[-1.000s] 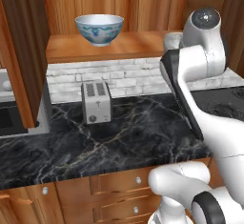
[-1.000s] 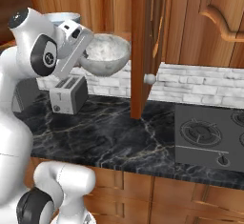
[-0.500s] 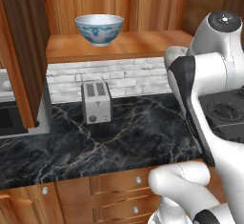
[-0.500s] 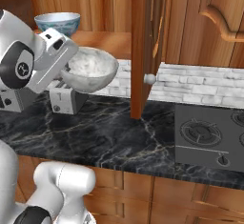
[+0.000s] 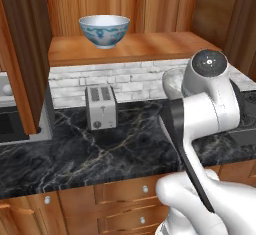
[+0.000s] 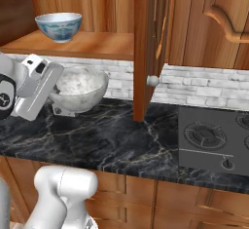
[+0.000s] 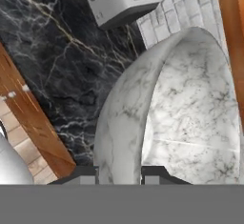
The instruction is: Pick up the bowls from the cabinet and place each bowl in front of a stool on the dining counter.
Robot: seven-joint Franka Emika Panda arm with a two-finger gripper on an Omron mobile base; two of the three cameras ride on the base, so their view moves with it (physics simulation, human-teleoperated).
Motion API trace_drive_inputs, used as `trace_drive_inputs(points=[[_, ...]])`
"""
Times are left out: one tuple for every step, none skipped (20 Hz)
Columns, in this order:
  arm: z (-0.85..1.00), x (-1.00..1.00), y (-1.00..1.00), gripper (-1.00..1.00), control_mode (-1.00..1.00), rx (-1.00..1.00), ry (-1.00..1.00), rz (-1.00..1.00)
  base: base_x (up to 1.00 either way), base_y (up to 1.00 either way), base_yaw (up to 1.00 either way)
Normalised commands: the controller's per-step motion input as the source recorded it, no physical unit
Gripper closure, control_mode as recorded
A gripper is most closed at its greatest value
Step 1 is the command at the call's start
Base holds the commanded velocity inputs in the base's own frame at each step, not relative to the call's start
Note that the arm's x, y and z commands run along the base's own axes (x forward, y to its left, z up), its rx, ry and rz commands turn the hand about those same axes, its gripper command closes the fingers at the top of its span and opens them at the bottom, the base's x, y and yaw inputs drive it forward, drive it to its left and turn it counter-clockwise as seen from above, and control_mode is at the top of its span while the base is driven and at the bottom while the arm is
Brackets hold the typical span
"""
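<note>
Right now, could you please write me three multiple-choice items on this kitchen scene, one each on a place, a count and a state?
1. Where is the white bowl with blue floral pattern?
A on the wooden cabinet shelf
B on the stove
C in a drawer

2. How many slots has the silver toaster?
A one
B two
C four

3. What is the gripper doing?
A hanging open
B pinching the toaster
C gripping the mottled grey-white marble bowl

Key: 1 A, it sits on the plank; 2 B, two slots show on top; 3 C, the fingertips straddle its rim.

Even, bright rendered light with no glare. A soft shadow lies under the toaster (image 5: 101, 107) on the dark surface (image 5: 100, 154). The hand view looks coarse and slightly blurred.
</note>
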Motion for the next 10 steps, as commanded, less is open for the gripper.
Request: trace_drive_inputs(points=[[-0.41, -0.16, 0.26, 1.0, -1.0, -0.08, 0.07, 0.06, 0.0, 0.0, 0.0], [-0.41, -0.15, 0.24, 1.0, -1.0, -0.08, 0.08, 0.06, 0.0, 0.0, 0.0], [-0.49, -0.09, 0.18, 1.0, -1.0, -0.1, 0.11, 0.04, 0.0, 0.0, 0.0], [-0.49, 0.0, 0.06, 1.0, -1.0, -0.14, 0.21, 0.0, 0.0, 0.0, 0.0], [-0.26, 0.0, 0.0, 1.0, -1.0, -0.03, 0.15, 0.0, 0.0, 0.0, 0.0], [-0.09, 0.0, 0.0, 1.0, -1.0, 0.0, 0.06, 0.04, 0.0, 0.0, 0.0], [0.0, 0.0, 0.0, 1.0, -1.0, 0.0, 0.04, 0.0, 0.0, 0.0, 0.0], [0.0, 0.0, 0.0, 1.0, -1.0, 0.0, 0.0, 0.0, 0.0, 0.0, 0.0], [0.0, 0.0, 0.0, 1.0, -1.0, 0.0, 0.0, 0.0, 0.0, 0.0, 0.0], [0.0, 0.0, 0.0, 1.0, -1.0, 0.0, 0.0, 0.0, 0.0, 0.0, 0.0]])
